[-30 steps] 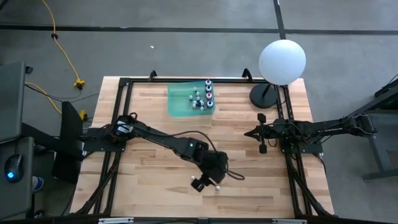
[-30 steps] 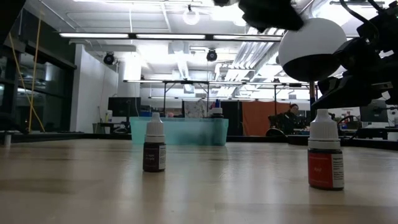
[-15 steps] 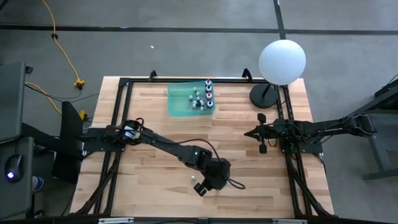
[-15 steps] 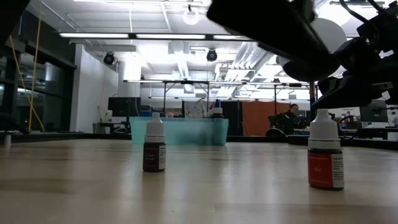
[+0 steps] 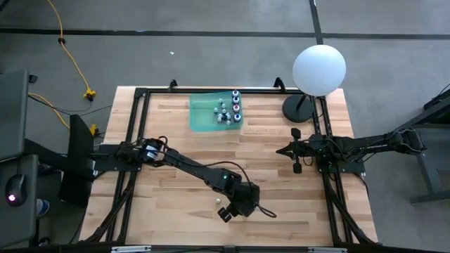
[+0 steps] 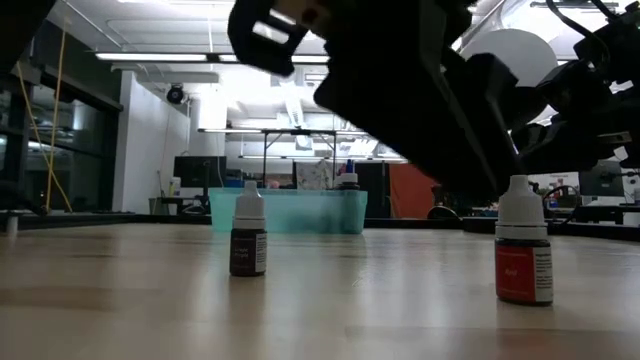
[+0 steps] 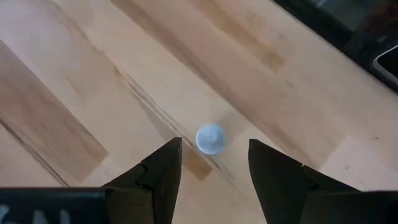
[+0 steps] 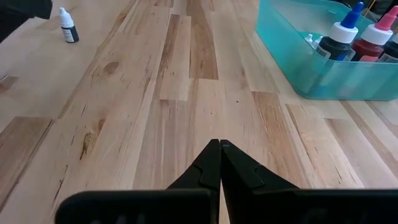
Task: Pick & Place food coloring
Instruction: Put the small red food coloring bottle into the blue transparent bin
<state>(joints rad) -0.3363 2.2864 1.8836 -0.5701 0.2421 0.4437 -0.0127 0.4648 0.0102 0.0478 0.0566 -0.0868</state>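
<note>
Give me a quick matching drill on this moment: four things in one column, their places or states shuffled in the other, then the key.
1. left gripper
2. right gripper
3. teal bin
4. globe lamp

a. far right corner of the table
b. shut, waiting at the table's right side
c. holds a cluster of bottles
d. open above a white-capped bottle

Pairs: 1-d, 2-b, 3-c, 4-a

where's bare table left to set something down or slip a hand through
Free: the wide wooden stretch between the teal bin and the left arm, and the near right corner of the table. Crowded: the near middle, where the open left gripper hangs over a small bottle, and the far right by the lamp base and the waiting right gripper.
</note>
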